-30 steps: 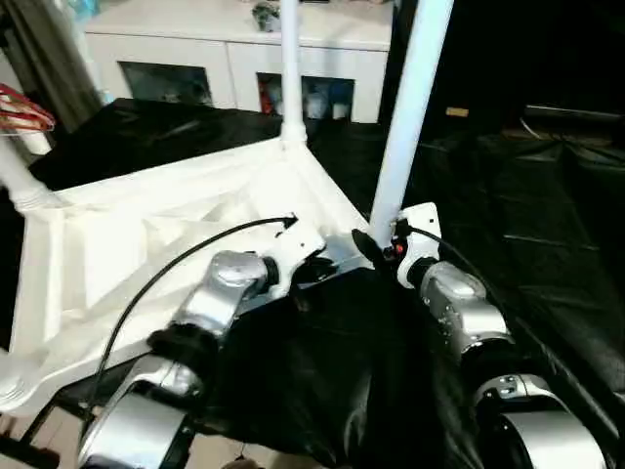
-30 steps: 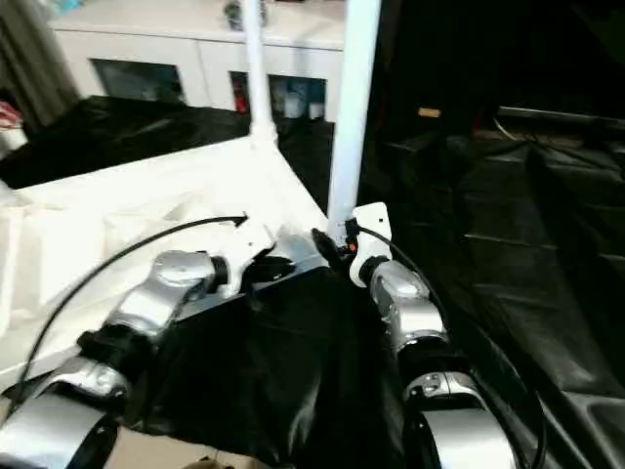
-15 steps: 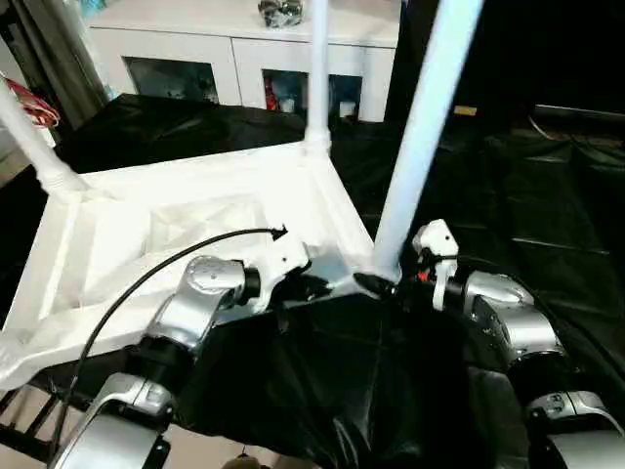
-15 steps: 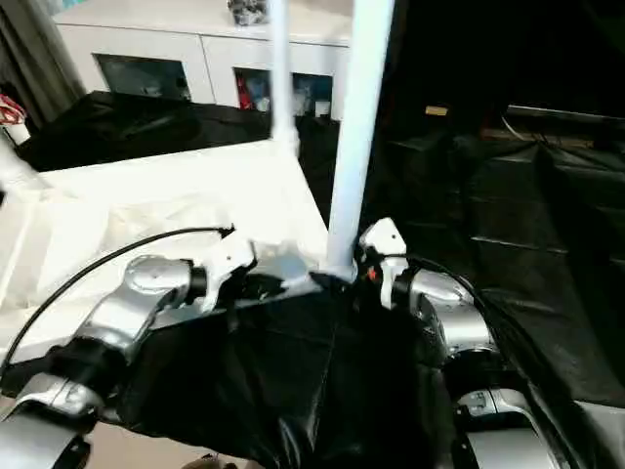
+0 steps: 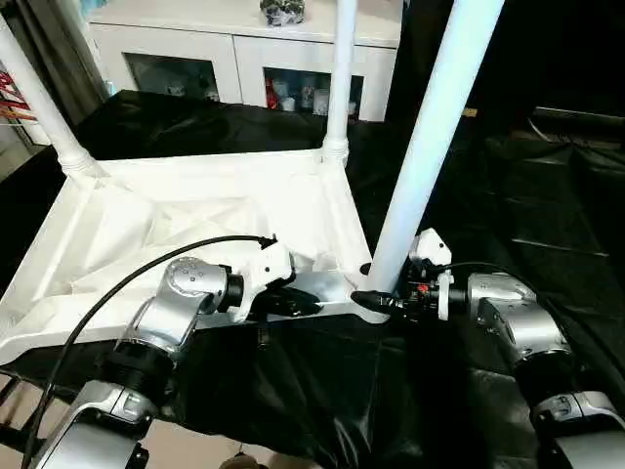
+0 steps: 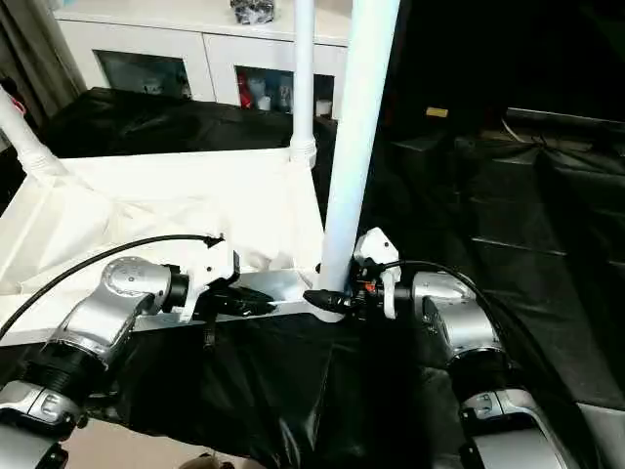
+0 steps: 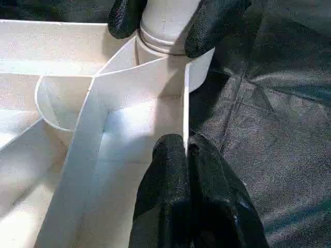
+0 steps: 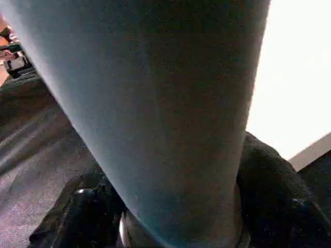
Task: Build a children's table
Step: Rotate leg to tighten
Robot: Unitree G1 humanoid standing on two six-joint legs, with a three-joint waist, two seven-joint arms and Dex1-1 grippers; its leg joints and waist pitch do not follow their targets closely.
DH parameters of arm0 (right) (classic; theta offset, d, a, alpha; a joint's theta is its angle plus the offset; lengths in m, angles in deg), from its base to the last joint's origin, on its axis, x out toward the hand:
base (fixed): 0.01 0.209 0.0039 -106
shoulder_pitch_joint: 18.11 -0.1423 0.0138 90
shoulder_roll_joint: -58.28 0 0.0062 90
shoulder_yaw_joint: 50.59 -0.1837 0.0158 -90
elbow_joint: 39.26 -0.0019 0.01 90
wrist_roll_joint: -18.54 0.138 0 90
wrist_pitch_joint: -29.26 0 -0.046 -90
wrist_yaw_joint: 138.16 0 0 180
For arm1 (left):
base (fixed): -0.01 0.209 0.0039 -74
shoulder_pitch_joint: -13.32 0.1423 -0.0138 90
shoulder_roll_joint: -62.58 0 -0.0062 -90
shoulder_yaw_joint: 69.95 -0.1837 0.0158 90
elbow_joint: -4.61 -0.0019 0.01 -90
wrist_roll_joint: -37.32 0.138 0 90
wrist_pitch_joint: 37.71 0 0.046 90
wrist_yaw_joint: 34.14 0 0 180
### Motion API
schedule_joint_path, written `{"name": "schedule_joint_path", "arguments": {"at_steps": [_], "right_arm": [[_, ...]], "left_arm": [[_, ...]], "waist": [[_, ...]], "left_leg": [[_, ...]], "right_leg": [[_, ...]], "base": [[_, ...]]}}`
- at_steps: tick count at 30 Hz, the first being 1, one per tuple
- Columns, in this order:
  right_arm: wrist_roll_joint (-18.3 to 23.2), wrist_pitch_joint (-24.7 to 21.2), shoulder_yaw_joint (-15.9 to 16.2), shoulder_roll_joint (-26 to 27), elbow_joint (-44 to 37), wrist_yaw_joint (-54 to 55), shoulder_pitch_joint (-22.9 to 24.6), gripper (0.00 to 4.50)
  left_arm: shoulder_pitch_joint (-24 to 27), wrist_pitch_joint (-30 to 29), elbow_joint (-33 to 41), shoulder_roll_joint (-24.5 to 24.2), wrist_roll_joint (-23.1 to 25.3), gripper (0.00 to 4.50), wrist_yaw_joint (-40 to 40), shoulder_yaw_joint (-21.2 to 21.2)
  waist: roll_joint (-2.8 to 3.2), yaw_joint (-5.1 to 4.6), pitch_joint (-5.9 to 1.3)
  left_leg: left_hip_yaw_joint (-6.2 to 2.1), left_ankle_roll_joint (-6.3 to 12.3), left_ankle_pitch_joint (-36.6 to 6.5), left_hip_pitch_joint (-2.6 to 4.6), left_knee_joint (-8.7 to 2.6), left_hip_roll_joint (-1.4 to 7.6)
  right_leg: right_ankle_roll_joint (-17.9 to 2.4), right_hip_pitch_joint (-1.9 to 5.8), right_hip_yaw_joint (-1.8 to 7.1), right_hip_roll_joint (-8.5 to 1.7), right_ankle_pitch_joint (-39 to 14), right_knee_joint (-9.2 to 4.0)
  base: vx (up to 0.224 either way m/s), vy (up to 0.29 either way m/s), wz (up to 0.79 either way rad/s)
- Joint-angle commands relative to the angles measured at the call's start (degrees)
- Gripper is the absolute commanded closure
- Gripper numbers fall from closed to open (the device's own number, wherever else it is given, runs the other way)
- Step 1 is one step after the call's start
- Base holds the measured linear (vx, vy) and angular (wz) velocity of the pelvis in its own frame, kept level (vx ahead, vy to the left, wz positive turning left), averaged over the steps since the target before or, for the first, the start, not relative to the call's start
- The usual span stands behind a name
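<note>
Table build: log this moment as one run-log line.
tabletop: upside down on black sheet | near leg: upright in corner socket | right gripper: shut on near leg base | left gripper: shut on tabletop rim

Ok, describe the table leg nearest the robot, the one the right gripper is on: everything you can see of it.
The nearest leg is a long, smooth white tube, plastic by the look of it, widening upward and running out of the head views' top. It stands nearly upright, leaning slightly, with its ringed foot seated in the near right corner socket of the upturned tabletop. The right gripper clasps it just above the socket, one black finger on either side. The left gripper pinches the tabletop's thin rim beside that corner, not touching the leg.
</note>
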Motion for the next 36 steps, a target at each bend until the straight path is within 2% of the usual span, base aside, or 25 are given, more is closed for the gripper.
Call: {"name": "schedule_joint_path", "arguments": {"at_steps": [1, 4, 7, 8, 9, 10, 11, 12, 16, 17, 18, 20, 22, 24, 26, 27, 29, 31, 33, 35, 36], "right_arm": [[-0.8, -1.4, 3.3, 0.6, -0.8, -2.3, 1.8, 1.91], [-1.3, -2.0, 3.4, 1.6, -0.8, -0.8, 2.3, 1.92], [-3.3, -1.1, 2.4, 5.0, 1.8, 9.0, 1.8, 1.93], [-4.1, -1.0, 1.7, 6.3, 3.2, 13.4, 1.3, 1.93], [-4.7, -1.0, 1.3, 7.3, 4.5, 17.0, 0.8, 1.93], [-5.1, -0.9, 1.2, 7.9, 5.1, 18.8, 0.6, 1.93], [-5.9, -0.6, 1.0, 9.0, 6.3, 22.6, 0.2, 1.93], [-6.0, -0.5, 0.7, 9.8, 6.8, 24.4, 0.0, 1.93], [-4.4, -3.3, -2.3, 14.5, 9.6, 33.4, -2.0, 1.93], [-3.6, -4.5, -4.0, 17.1, 11.4, 39.0, -3.5, 1.93], [-3.5, -4.9, -4.8, 18.3, 12.7, 42.4, -4.6, 1.93], [-3.9, -4.5, -5.5, 19.8, 14.9, 46.7, -6.1, 1.93], [-4.0, -3.7, -5.4, 20.5, 15.5, 46.9, -6.6, 1.93], [-3.2, -1.8, -5.4, 21.2, 15.2, 44.8, -6.7, 1.38], [-2.2, -0.9, -5.7, 20.9, 14.3, 41.3, -6.3, 1.22], [-2.0, -0.9, -5.9, 20.7, 14.0, 40.5, -6.3, 1.22], [-1.5, -1.0, -6.3, 20.1, 13.3, 38.3, -6.1, 0.94], [-1.7, -0.6, -5.7, 18.5, 12.5, 35.5, -5.9, 0.80], [-1.8, -0.1, -4.7, 16.8, 11.8, 31.8, -5.4, 0.72], [-1.5, 0.1, -3.0, 13.8, 9.6, 24.8, -4.0, 0.62], [-1.4, 0.2, -2.6, 13.0, 9.0, 23.3, -3.7, 0.62]], "left_arm": [[-0.1, 0.2, 2.7, 0.8, -2.4, 4.50, 0.9, -0.3], [-0.6, -0.1, 1.9, 1.5, -1.7, 4.50, -1.7, 0.0], [-3.2, -0.1, -2.3, 4.1, 0.5, 4.50, -10.2, 1.5], [-4.2, -0.3, -3.6, 5.0, 1.1, 4.50, -13.1, 2.1], [-4.9, -0.5, -4.4, 5.7, 1.4, 4.50, -15.0, 2.4], [-5.2, -0.7, -4.7, 6.1, 1.7, 4.50, -16.1, 2.5], [-5.9, -0.9, -5.5, 6.9, 2.3, 4.50, -18.3, 2.7], [-6.3, -1.3, -6.0, 7.4, 2.6, 4.50, -19.7, 2.8], [-8.7, -3.3, -8.5, 10.1, 3.2, 4.50, -26.2, 3.8], [-9.8, -4.1, -9.4, 11.8, 3.2, 4.50, -29.4, 4.4], [-10.3, -4.2, -9.8, 12.8, 3.4, 4.50, -31.0, 4.6], [-11.1, -4.1, -10.7, 14.1, 3.5, 4.50, -33.0, 4.9], [-11.2, -3.9, -10.8, 14.7, 3.5, 4.50, -33.4, 4.8], [-11.0, -3.4, -10.4, 15.1, 3.3, 4.50, -32.5, 4.3], [-10.1, -2.5, -9.2, 14.5, 2.8, 4.50, -29.8, 3.8], [-9.9, -2.1, -8.9, 14.3, 2.7, 4.50, -29.0, 3.6], [-9.2, -1.4, -8.2, 13.5, 2.4, 4.50, -26.8, 3.3], [-8.4, -0.4, -7.4, 12.2, 2.1, 4.50, -23.7, 2.9], [-7.8, 0.1, -6.7, 11.2, 1.6, 4.50, -21.3, 2.7], [-6.8, 0.5, -5.2, 9.5, 0.6, 4.50, -17.3, 2.4], [-6.5, 0.4, -4.7, 9.1, 0.2, 4.50, -16.0, 2.3]], "waist": [[-1.01, 0.14, -3.55], [-0.91, 0.15, -3.58], [-0.79, 0.05, -3.34], [-0.93, -0.14, -3.14], [-0.79, -0.26, -3.10], [-0.84, -0.33, -3.03], [-0.85, -0.48, -2.97], [-0.88, -0.46, -2.97], [-0.92, -0.74, -2.96], [-0.85, -0.84, -2.85], [-0.87, -0.90, -2.97], [-0.88, -1.01, -3.03], [-0.99, -0.90, -3.14], [-0.97, -0.74, -3.28], [-0.96, -0.65, -3.38], [-0.65, -0.69, -3.44], [-0.71, -0.63, -3.57], [-0.61, -0.70, -3.64], [-0.03, -0.79, -3.57], [-0.32, -0.66, -3.70], [-0.19, -0.57, -3.55]], "left_leg": [[0.29, 5.04, -8.3, 0.28, -3.26, 1.24], [0.29, 4.94, -8.3, 0.28, -3.22, 1.25], [0.21, 3.87, -9.6, 0.38, -3.51, 1.19], [0.14, 2.79, -11.3, 0.56, -3.76, 1.05], [0.13, 1.62, -12.4, 0.79, -3.88, 1.03], [0.09, 1.15, -13.2, 0.88, -3.98, 0.98], [-0.07, 0.52, -13.9, 0.68, -4.17, 0.99], [-0.16, 0.25, -14.9, 0.89, -4.25, 0.99], [-0.22, -0.13, -15.7, 0.84, -4.39, 0.88], [-0.15, -0.21, -15.8, 0.94, -4.39, 0.88], [-0.31, -0.58, -15.7, 0.99, -4.48, 0.83], [-0.25, -0.53, -15.3, 0.91, -4.42, 0.80], [-0.18, -0.02, -14.5, 0.73, -4.29, 0.80], [-0.09, 0.87, -12.7, 0.52, -4.12, 0.81], [-0.05, 1.54, -11.8, 0.45, -3.97, 0.80], [-0.09, 1.91, -11.1, 0.33, -3.94, 0.81], [-0.05, 2.54, -10.2, 0.26, -3.82, 0.81], [-0.08, 2.84, -9.3, 0.14, -3.74, 0.84], [-0.09, 3.08, -9.8, 0.17, -3.71, 0.84], [0.04, 3.58, -10.0, 0.15, -3.48, 0.84], [0.04, 3.88, -9.6, 0.08, -3.57, 0.93]], "right_leg": [[-14.5, 3.07, 2.02, -2.67, -5.5, -3.40], [-14.5, 2.99, 2.05, -2.63, -5.1, -3.31], [-14.0, 2.87, 2.08, -2.72, -7.5, -3.75], [-13.0, 2.84, 2.07, -2.84, -11.3, -4.22], [-12.2, 2.63, 2.21, -2.98, -14.5, -4.55], [-11.7, 2.59, 2.22, -2.99, -16.1, -4.76], [-10.7, 2.75, 2.19, -3.05, -18.1, -4.91], [-9.9, 2.67, 2.18, -3.13, -19.8, -5.19], [-9.1, 2.54, 2.23, -3.03, -20.9, -5.35], [-9.1, 2.26, 2.34, -2.96, -20.9, -5.41], [-9.1, 2.48, 2.17, -2.98, -21.0, -5.35], [-9.2, 2.43, 2.20, -2.95, -19.9, -5.38], [-9.5, 2.51, 2.28, -3.00, -17.8, -5.14], [-10.1, 2.66, 2.27, -2.95, -14.0, -4.78], [-10.5, 2.81, 2.25, -2.98, -12.3, -4.60], [-10.8, 2.90, 2.22, -2.88, -10.7, -4.43], [-11.3, 2.98, 2.15, -2.81, -8.9, -4.26], [-12.3, 3.14, 2.08, -2.77, -6.5, -3.92], [-13.1, 3.14, 2.02, -2.74, -5.3, -3.88], [-13.6, 3.41, 2.01, -2.63, -4.3, -3.76], [-13.8, 3.36, 1.96, -2.66, -4.1, -3.77]], "base": [[0.000, 0.000, 0.00], [0.000, 0.000, 0.00], [0.000, 0.000, 0.00], [0.000, 0.000, 0.00], [0.000, 0.000, 0.00], [0.000, 0.000, 0.00], [0.000, 0.000, 0.00], [0.000, 0.000, 0.00], [0.000, 0.000, 0.00], [0.000, 0.000, 0.00], [0.000, 0.000, 0.00], [0.000, 0.000, 0.00], [0.000, 0.000, 0.00], [0.000, 0.000, 0.00], [0.000, 0.000, 0.00], [0.000, 0.000, 0.00], [0.000, 0.000, 0.00], [0.000, 0.000, 0.00], [0.000, 0.000, 0.00], [0.000, 0.000, 0.00], [0.000, 0.000, 0.00]]}}
